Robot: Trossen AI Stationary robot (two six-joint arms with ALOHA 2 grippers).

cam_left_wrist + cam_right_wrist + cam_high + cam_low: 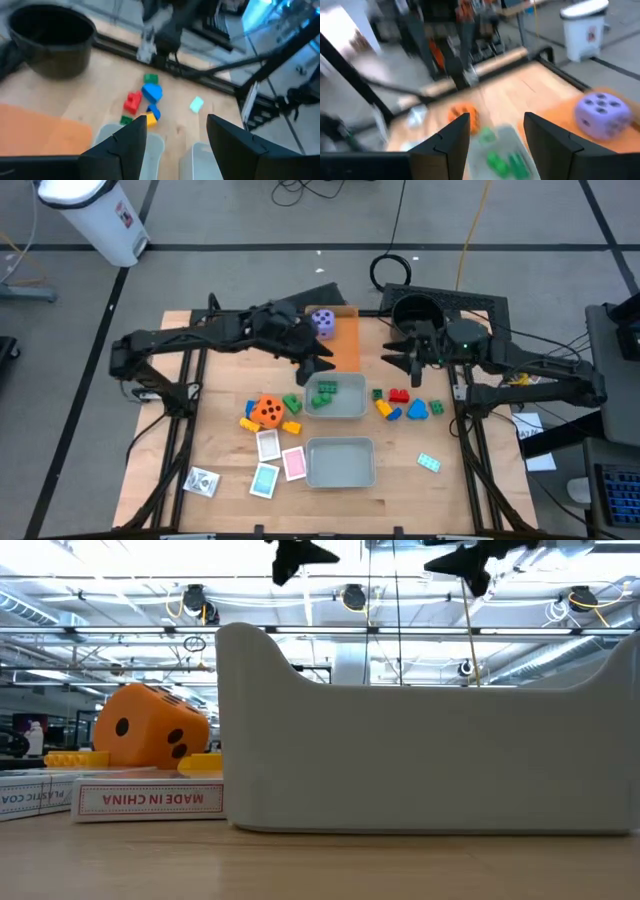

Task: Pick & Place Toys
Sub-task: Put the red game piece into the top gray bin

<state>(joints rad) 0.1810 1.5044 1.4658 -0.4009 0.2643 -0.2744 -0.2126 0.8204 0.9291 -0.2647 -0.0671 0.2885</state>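
I've got L gripper [322, 363] & R gripper [398, 356] both spread, empty, above table by the far grey tray [350, 409] w/ green bricks [327, 389].

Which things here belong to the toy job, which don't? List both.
Toys: purple die, orange die, green bricks in the far tray, red brick, blue brick, pink card.
Not toys: far grey tray, near grey tray, orange tray, black pot.

A robotics lab or workshop: wooden table [200, 430] on a grey taped floor [250, 270], trailing cables [395, 265], white bin [100, 215], and overhead metal trusses with lamps [352, 597]
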